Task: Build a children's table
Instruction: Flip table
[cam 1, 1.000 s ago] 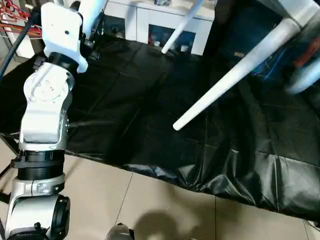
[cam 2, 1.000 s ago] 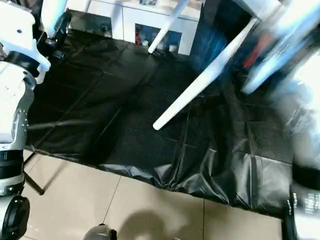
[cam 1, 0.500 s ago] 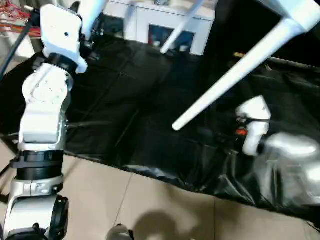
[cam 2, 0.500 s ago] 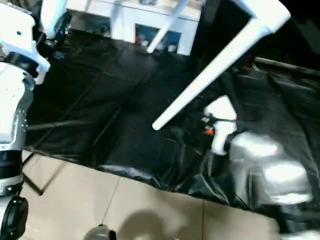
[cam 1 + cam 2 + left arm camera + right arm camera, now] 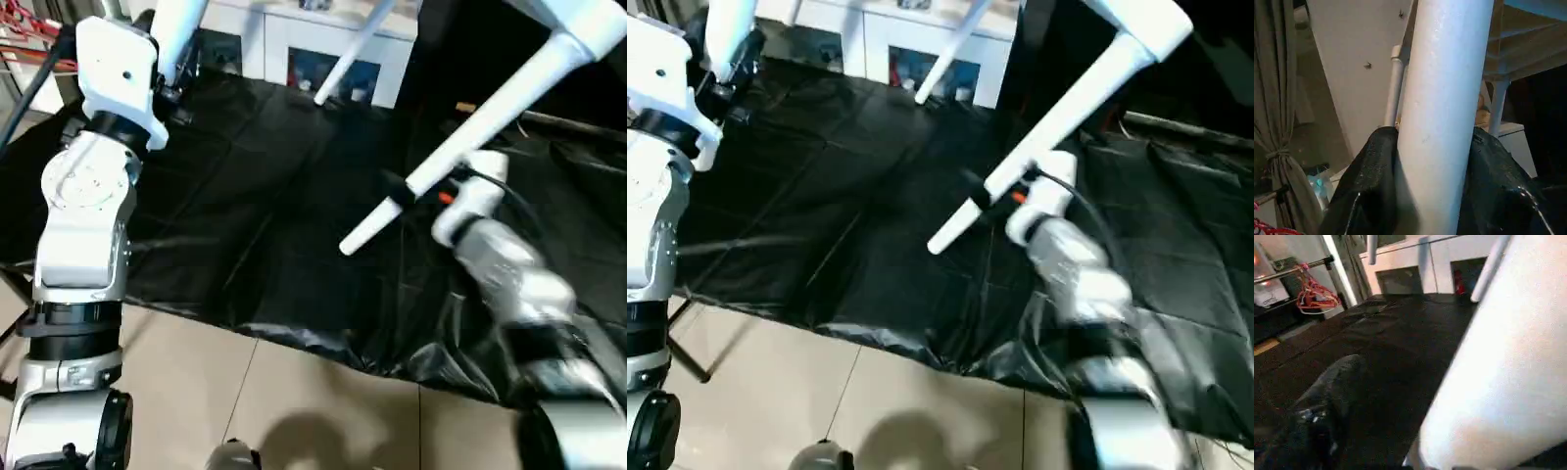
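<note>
Now left claw (image 5: 1430,196) clamped on table leg (image 5: 1442,98); right claw (image 5: 397,191) apart beside near leg (image 5: 460,147).

Both arms up, one gripper on each of two table legs.

Left arm (image 5: 83,235) stands near vertical at the left, its wrist at the top; left gripper (image 5: 1430,196) has both black fingers (image 5: 1369,186) clamped on a white leg (image 5: 1442,107). Right arm (image 5: 519,294) reaches forward and inward from lower right; right gripper (image 5: 407,193) is at the near leg (image 5: 460,147), close to its free end, fingers (image 5: 1317,406) spread either side of it, contact unclear.
</note>
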Controlling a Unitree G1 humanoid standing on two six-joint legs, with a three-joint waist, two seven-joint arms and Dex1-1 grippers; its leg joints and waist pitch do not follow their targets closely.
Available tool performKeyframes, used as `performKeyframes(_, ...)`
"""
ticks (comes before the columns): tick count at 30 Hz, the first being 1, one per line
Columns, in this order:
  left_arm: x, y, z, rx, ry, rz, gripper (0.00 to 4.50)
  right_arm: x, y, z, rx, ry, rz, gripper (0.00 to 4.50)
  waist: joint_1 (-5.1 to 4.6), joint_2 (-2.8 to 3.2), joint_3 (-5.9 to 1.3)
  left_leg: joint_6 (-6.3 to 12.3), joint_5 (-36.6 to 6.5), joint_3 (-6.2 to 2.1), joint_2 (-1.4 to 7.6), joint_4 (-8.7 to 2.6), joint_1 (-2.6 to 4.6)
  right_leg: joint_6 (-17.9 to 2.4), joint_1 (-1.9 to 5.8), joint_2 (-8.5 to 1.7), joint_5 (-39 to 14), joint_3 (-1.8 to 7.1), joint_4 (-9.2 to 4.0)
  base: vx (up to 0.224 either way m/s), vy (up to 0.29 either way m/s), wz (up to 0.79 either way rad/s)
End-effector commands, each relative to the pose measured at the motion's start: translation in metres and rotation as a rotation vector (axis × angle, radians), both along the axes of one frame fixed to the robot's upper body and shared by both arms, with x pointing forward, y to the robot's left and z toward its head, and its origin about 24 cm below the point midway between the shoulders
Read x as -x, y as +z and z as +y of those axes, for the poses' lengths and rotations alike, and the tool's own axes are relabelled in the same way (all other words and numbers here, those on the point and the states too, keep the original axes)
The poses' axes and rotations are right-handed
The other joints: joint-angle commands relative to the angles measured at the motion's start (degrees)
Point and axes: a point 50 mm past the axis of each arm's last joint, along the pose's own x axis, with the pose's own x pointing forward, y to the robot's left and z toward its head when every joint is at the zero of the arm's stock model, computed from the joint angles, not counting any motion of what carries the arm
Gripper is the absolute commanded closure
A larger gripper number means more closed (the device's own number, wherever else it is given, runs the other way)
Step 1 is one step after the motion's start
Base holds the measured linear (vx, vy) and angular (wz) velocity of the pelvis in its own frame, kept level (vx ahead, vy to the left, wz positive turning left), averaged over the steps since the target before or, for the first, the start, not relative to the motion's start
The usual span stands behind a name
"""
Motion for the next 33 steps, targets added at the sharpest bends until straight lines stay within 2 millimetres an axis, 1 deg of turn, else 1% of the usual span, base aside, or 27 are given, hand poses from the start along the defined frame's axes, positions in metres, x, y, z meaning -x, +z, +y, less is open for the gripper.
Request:
performKeyframes(1,0.004,0.002,-0.003,0.018,-0.028,-0.016,2.66,-0.002,-0.001,-0.003,-0.038,0.022,-0.019,0.69,-0.29,0.29,-4.61,-1.90,-8.3,-1.86,3.80,-4.86,1.91,-10.7,2.49,-5.99,-7.6,3.09,-3.73,0.000,0.000,0.00)
performKeyframes(2,0.004,0.002,-0.003,0.018,-0.027,-0.014,2.66,-0.002,-0.001,-0.002,-0.047,0.035,-0.023,0.76,-0.26,0.15,-4.52,-1.87,-8.4,-1.83,3.80,-4.90,1.90,-10.5,2.48,-5.91,-7.6,3.12,-3.83,0.000,0.000,0.00)
performKeyframes(3,0.004,0.002,-0.003,0.018,-0.027,-0.014,2.68,-0.002,-0.001,-0.002,-0.047,0.037,-0.024,0.87,-0.26,0.15,-4.52,-1.87,-8.4,-1.83,3.80,-4.90,1.90,-10.5,2.48,-5.91,-7.6,3.12,-3.83,0.000,0.000,0.00)
performKeyframes(4,0.005,0.000,-0.002,0.015,-0.024,-0.009,2.68,-0.002,-0.001,0.000,-0.082,0.080,-0.047,0.97,-0.29,0.09,-4.59,-1.74,-8.4,-1.83,3.86,-4.87,1.95,-10.8,2.46,-6.01,-7.5,3.13,-3.70,0.000,0.000,0.00)
performKeyframes(5,0.005,0.000,-0.002,0.015,-0.024,-0.009,2.69,-0.002,-0.001,0.000,-0.082,0.080,-0.047,1.07,-0.19,-0.03,-4.48,-1.54,-8.6,-1.80,3.80,-4.87,1.93,-10.8,2.53,-6.01,-8.1,3.18,-3.88,0.000,0.000,0.00)
performKeyframes(6,0.005,0.000,-0.001,0.014,-0.023,-0.007,2.69,-0.002,0.000,0.001,-0.100,0.097,-0.054,1.07,-0.13,0.04,-4.47,-1.49,-8.6,-1.82,3.82,-4.88,1.95,-10.8,2.54,-6.06,-8.3,3.19,-3.91,0.000,0.000,0.00)
performKeyframes(7,0.005,-0.001,-0.001,0.013,-0.020,-0.005,2.70,-0.002,0.001,0.001,-0.110,0.117,-0.066,1.21,-0.10,0.06,-4.54,-1.46,-8.7,-1.87,3.90,-4.89,2.04,-10.8,2.48,-6.04,-8.5,3.13,-3.87,0.000,0.000,0.00)
performKeyframes(8,0.005,-0.001,0.000,0.013,-0.019,-0.004,2.70,-0.002,0.001,0.001,-0.114,0.134,-0.069,1.21,-0.08,-0.05,-4.51,-1.38,-8.6,-1.85,3.89,-4.91,2.01,-10.9,2.47,-5.95,-8.4,3.11,-3.86,0.000,0.000,0.00)
performKeyframes(9,0.005,-0.002,0.000,0.013,-0.018,-0.003,2.70,-0.002,0.001,0.001,-0.117,0.145,-0.071,1.30,-0.03,0.01,-4.51,-1.39,-8.4,-1.89,3.92,-4.93,2.04,-10.9,2.44,-5.94,-8.3,3.10,-3.83,0.000,0.000,0.00)
performKeyframes(10,0.005,-0.002,0.000,0.013,-0.018,-0.002,2.71,-0.002,0.001,0.001,-0.124,0.162,-0.075,1.50,-0.02,0.01,-4.53,-1.41,-8.4,-1.89,3.94,-4.93,2.09,-11.0,2.40,-5.92,-8.0,3.07,-3.81,0.000,0.000,0.00)
performKeyframes(11,0.005,-0.003,0.001,0.014,-0.017,-0.001,2.71,-0.001,0.001,0.001,-0.134,0.179,-0.080,1.58,-0.02,-0.04,-4.59,-1.41,-8.4,-1.89,3.92,-4.89,2.09,-11.3,2.44,-5.93,-7.7,3.06,-3.73,0.000,0.000,0.00)
performKeyframes(14,0.004,-0.005,0.001,0.013,-0.016,0.004,2.71,0.000,0.003,0.001,-0.148,0.237,-0.098,1.68,0.09,-0.13,-4.64,-0.79,-7.5,-1.85,3.90,-4.76,1.94,-11.9,2.59,-5.99,-6.3,3.07,-3.61,0.000,0.000,0.00)
performKeyframes(16,0.004,-0.007,0.001,0.013,-0.015,0.009,2.71,0.001,0.003,0.002,-0.149,0.284,-0.110,1.96,0.13,-0.09,-4.65,-0.41,-7.1,-1.86,3.91,-4.72,1.91,-12.1,2.60,-6.00,-5.8,3.07,-3.55,0.000,0.000,0.00)
performKeyframes(17,0.004,-0.007,0.001,0.013,-0.015,0.009,2.71,0.001,0.003,0.002,-0.149,0.286,-0.110,1.96,0.15,-0.14,-4.68,-0.24,-6.9,-1.86,3.92,-4.69,1.90,-12.3,2.66,-6.01,-5.5,3.05,-3.51,0.000,0.000,0.00)
performKeyframes(18,0.003,-0.007,0.002,0.013,-0.014,0.011,2.71,0.002,0.004,0.003,-0.150,0.303,-0.113,1.99,0.14,-0.14,-4.66,-0.16,-6.8,-1.87,3.93,-4.69,1.91,-12.4,2.63,-5.99,-5.5,3.03,-3.50,0.000,0.000,0.00)
performKeyframes(19,0.003,-0.009,0.002,0.015,-0.015,0.015,2.71,0.004,0.004,0.003,-0.153,0.341,-0.120,2.23,0.10,-0.09,-4.62,-0.06,-7.0,-1.88,3.92,-4.69,1.93,-12.4,2.61,-5.89,-5.8,3.00,-3.53,0.000,0.000,0.00)
performKeyframes(20,0.003,-0.010,0.002,0.015,-0.016,0.018,2.71,0.005,0.004,0.004,-0.149,0.363,-0.122,2.23,0.16,-0.06,-4.59,-0.01,-7.6,-1.86,3.91,-4.69,1.94,-12.3,2.62,-6.01,-6.5,3.05,-3.68,0.000,0.000,0.00)
performKeyframes(21,0.002,-0.010,0.002,0.015,-0.016,0.019,2.71,0.005,0.004,0.004,-0.147,0.370,-0.122,2.33,0.17,-0.07,-4.58,-0.06,-7.7,-1.88,3.98,-4.71,1.98,-12.3,2.59,-6.02,-6.7,3.05,-3.68,0.000,0.000,0.00)
performKeyframes(22,0.002,-0.012,0.002,0.015,-0.017,0.023,2.71,0.006,0.004,0.005,-0.139,0.396,-0.124,2.38,0.19,0.06,-4.59,-0.15,-7.8,-1.92,4.01,-4.73,2.01,-12.3,2.55,-6.03,-6.9,3.03,-3.68,0.000,0.000,0.00)
performKeyframes(23,0.002,-0.014,0.002,0.016,-0.019,0.027,2.71,0.008,0.003,0.005,-0.129,0.417,-0.126,2.42,0.19,0.04,-4.55,-0.27,-8.0,-1.94,4.03,-4.78,2.00,-12.3,2.55,-6.02,-7.2,3.02,-3.75,0.000,0.000,0.00)
performKeyframes(24,0.002,-0.016,0.001,0.016,-0.022,0.032,2.71,0.010,0.003,0.005,-0.120,0.436,-0.131,2.58,0.19,-0.04,-4.55,-0.34,-8.1,-1.93,4.04,-4.76,2.02,-12.3,2.51,-5.97,-7.3,3.00,-3.74,0.000,0.000,0.00)
performKeyframes(25,0.001,-0.018,0.001,0.017,-0.025,0.038,2.71,0.011,0.002,0.005,-0.114,0.454,-0.133,2.58,0.30,-0.07,-4.53,-0.31,-8.3,-1.90,4.02,-4.75,2.03,-12.1,2.51,-5.97,-7.5,3.04,-3.80,0.000,0.000,0.00)
performKeyframes(26,0.001,-0.021,0.000,0.018,-0.030,0.045,2.71,0.013,0.002,0.004,-0.106,0.471,-0.137,2.79,0.37,-0.06,-4.50,-0.31,-8.5,-1.95,4.05,-4.80,2.05,-11.8,2.49,-5.99,-7.8,3.04,-3.86,0.000,0.000,0.00)
performKeyframes(30,0.001,-0.031,-0.002,0.018,-0.043,0.066,2.73,0.020,0.002,-0.001,-0.057,0.496,-0.163,2.94,0.58,-0.24,-4.42,-0.77,-9.4,-1.95,4.08,-4.92,2.14,-11.4,2.34,-6.03,-9.5,3.06,-4.10,0.000,0.000,0.00)
performKeyframes(32,0.001,-0.037,-0.003,0.021,-0.052,0.086,2.73,0.025,0.004,-0.007,-0.017,0.496,-0.184,2.98,0.83,-0.57,-4.34,-0.88,-9.7,-1.95,4.11,-4.92,2.24,-10.5,2.28,-6.07,-10.4,3.12,-4.26,0.000,0.000,0.00)
performKeyframes(33,0.001,-0.038,-0.004,0.022,-0.055,0.092,2.73,0.026,0.004,-0.009,-0.008,0.496,-0.190,2.98,1.09,-0.56,-4.34,-0.85,-9.6,-1.97,4.08,-4.93,2.18,-9.9,2.32,-6.07,-10.9,3.17,-4.27,0.000,0.000,0.00)
